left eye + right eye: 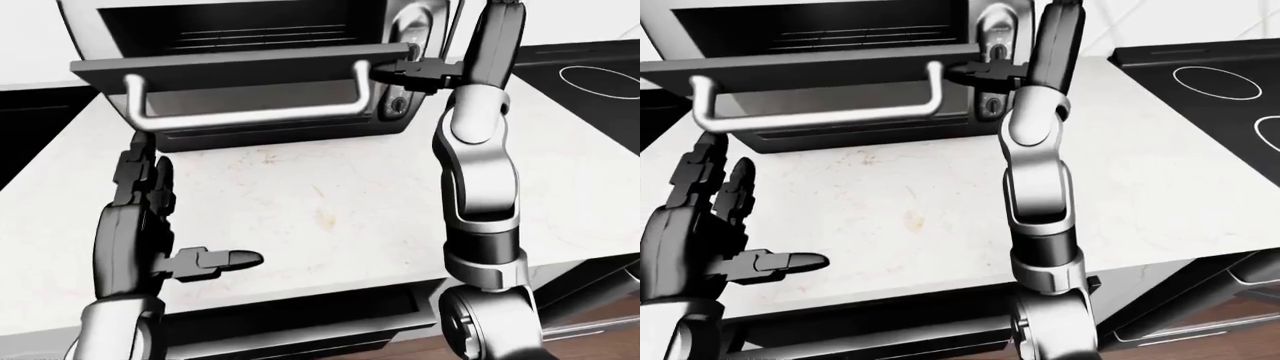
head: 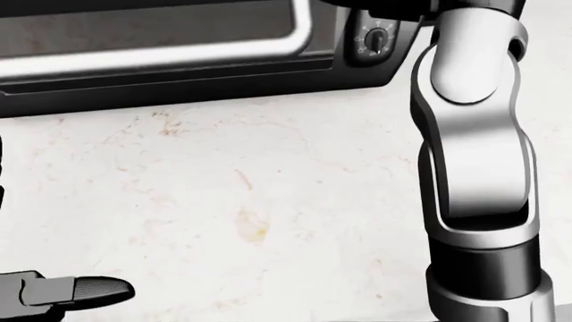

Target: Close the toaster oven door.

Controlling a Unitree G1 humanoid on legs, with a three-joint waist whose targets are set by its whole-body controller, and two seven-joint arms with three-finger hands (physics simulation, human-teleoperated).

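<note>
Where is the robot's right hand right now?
In the left-eye view, the right hand is at upper right, touching the right end of the open toaster oven door, beside the knobs.

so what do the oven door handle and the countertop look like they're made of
The door handle looks like brushed or satin metal: pale grey with soft highlights along the bar. The countertop looks like polished stone, perhaps marble or a lookalike: off-white with faint tan veins and blotches. Being a render, neither is certain.
</note>
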